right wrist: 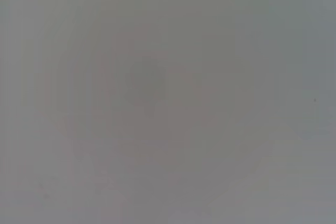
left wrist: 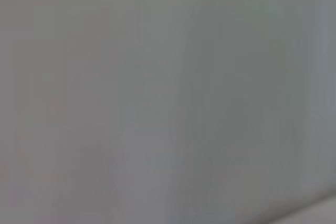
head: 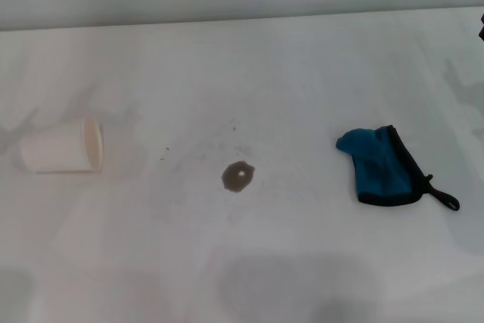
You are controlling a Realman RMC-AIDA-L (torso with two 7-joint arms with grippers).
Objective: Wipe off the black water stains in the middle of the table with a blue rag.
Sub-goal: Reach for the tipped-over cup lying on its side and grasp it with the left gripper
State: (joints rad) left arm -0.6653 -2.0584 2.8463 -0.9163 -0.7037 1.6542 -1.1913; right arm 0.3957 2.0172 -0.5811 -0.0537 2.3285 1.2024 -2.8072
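Note:
The black water stains point(head: 238, 177) sit near the middle of the white table point(head: 249, 73) as a small dark roundish blot with a paler centre, with a few tiny dark specks point(head: 162, 158) to its left. The blue rag point(head: 382, 166) lies crumpled to the right of the blot, its black loop trailing toward the right edge. Neither gripper shows in the head view, apart from a small dark part at the far right edge point(head: 481, 28). Both wrist views show only a plain grey surface.
A white paper cup point(head: 62, 146) lies on its side at the left of the table, mouth facing right. A large faint grey shadow patch point(head: 295, 289) lies at the table's near edge. The table's far edge runs along the top.

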